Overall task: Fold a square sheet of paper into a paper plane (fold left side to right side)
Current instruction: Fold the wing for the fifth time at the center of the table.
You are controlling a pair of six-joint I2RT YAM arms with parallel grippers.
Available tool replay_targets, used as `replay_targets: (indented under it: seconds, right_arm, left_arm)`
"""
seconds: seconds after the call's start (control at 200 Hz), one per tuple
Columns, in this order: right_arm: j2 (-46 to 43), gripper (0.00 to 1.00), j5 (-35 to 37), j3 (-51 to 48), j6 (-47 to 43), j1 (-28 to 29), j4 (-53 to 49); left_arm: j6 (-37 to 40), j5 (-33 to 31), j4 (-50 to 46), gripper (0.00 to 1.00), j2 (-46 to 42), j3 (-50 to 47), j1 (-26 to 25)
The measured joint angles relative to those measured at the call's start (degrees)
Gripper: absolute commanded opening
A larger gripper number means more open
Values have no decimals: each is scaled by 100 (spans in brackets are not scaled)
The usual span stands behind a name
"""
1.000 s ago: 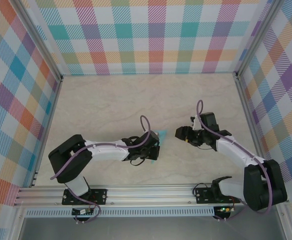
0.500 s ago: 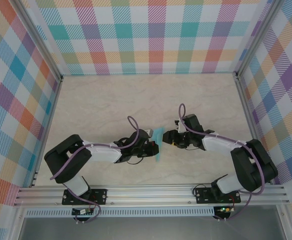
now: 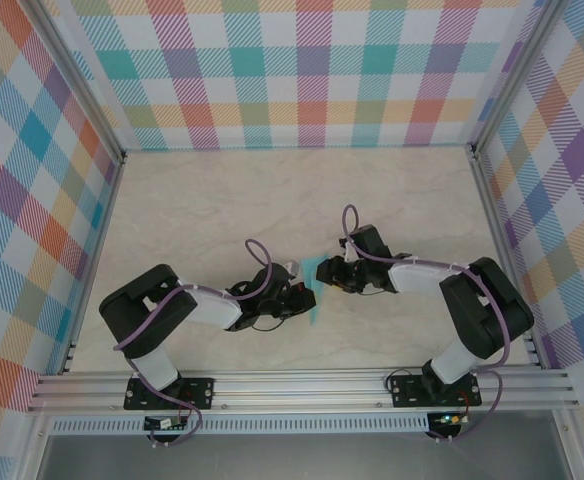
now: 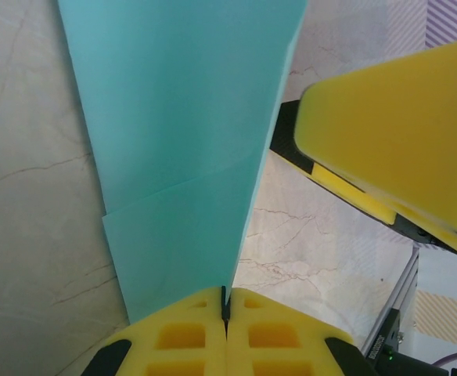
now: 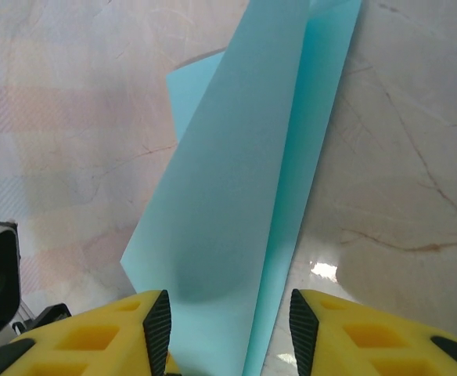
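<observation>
The left tool (image 4: 226, 312) is clamped on an edge of the paper plane (image 4: 181, 141), at the middle of the counter (image 3: 222, 200); the right tool (image 5: 228, 325), just right of it, straddles it, jaws apart.

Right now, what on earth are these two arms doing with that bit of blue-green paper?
Two robot arms are partway through folding a paper plane. The left gripper is pinched shut on one end of the folded turquoise paper, holding it over the table. The right gripper has come in from the opposite side. Its jaws stand apart with the paper between them, not gripping it yet.
</observation>
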Motion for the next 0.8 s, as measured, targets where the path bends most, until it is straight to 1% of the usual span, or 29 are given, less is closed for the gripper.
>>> replay_targets:
  seconds: [0.235, 0.525, 0.6, 0.68, 0.8]
  right_arm:
    - [291, 43, 162, 345, 79, 127, -251]
    - [531, 43, 280, 518, 245, 136, -544]
    - [560, 43, 304, 586, 284, 149, -647]
    - [595, 43, 326, 651, 302, 153, -743]
    - [627, 43, 352, 730, 308, 166, -859]
  left_arm:
    - [-151, 61, 234, 0, 111, -74, 68]
    - [-256, 68, 306, 0, 157, -111, 92]
    - [-256, 79, 310, 2, 186, -111, 94]
    - [-258, 79, 313, 9, 219, -111, 94]
    - [-269, 81, 313, 14, 223, -111, 96]
